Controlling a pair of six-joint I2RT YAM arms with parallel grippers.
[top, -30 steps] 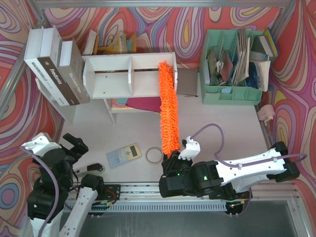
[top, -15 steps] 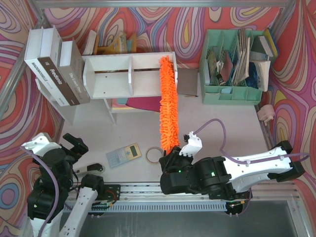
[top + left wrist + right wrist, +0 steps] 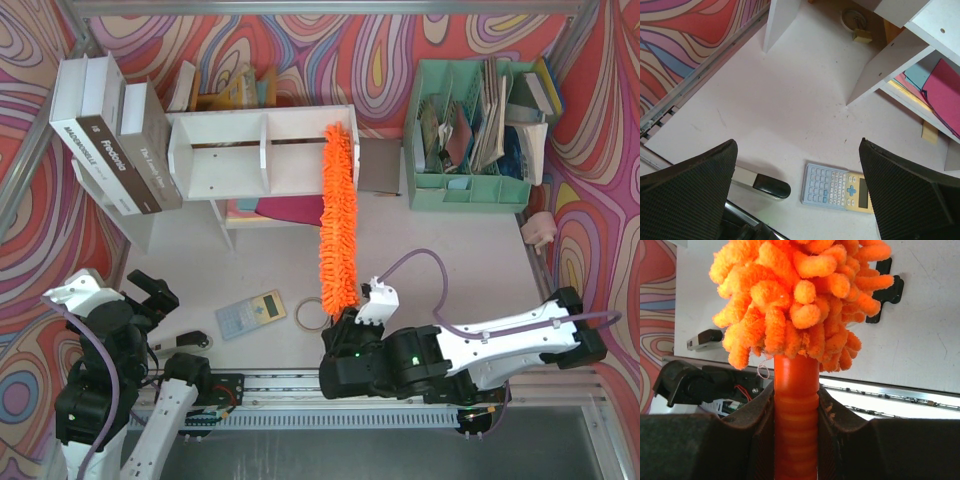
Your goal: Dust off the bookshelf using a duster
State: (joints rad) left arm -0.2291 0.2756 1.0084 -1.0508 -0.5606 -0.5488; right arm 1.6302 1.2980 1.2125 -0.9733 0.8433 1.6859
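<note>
Pinching the duster by its handle, the right pincer is shifting slightly left compared with a moment ago, while the fluffy tip is staying on the right end of the bookshelf. The left pincer is waiting, spread wide. Most of the dusting is probably still remaining.

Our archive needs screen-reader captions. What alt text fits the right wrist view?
The right gripper is shut on the orange ribbed handle of the duster, whose fluffy orange head fills the upper frame. A white table lies behind.
</note>
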